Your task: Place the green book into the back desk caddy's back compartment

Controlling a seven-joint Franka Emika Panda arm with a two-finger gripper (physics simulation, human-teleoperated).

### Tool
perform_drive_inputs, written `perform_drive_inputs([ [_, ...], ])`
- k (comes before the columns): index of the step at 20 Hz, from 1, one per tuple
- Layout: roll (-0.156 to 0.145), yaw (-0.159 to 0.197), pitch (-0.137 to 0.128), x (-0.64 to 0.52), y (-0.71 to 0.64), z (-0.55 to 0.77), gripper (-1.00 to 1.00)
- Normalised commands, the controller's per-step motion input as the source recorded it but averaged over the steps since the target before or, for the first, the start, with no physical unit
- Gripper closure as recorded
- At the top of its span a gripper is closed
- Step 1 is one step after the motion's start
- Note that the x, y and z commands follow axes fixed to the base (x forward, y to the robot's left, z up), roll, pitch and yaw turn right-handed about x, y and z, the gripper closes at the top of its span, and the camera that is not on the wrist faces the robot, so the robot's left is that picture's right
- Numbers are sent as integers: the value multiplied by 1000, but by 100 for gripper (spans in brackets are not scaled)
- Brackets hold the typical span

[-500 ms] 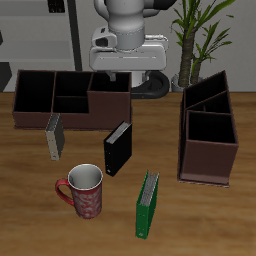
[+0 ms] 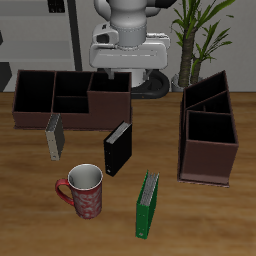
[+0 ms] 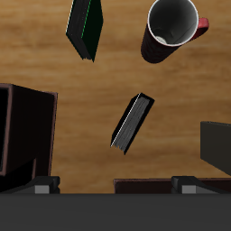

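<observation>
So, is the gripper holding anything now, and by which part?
Nothing is held. The gripper hangs above the table, while the green book stands untouched near the front edge.

The arm point(image 2: 128, 15) is built of rounded, glossy white and light-grey shells, fat and smooth like moulded plastic. Below them sits a boxy white hand housing point(image 2: 128, 52) with a dark window on one side of its face. In the wrist view the gripper point(image 3: 112, 188) shows only as a dark grey bar with two small pale-topped fingers point(image 3: 41, 187).
</observation>
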Motion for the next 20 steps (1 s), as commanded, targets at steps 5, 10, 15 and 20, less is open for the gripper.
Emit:
perform_drive_inputs([
  [5, -5, 43, -31, 202, 199, 69, -100],
  [10, -54, -10, -16, 248, 140, 90, -100],
  [15, -24, 27, -38, 330, 279, 147, -100],
  [20, 4, 10, -40, 365, 248, 128, -100],
])
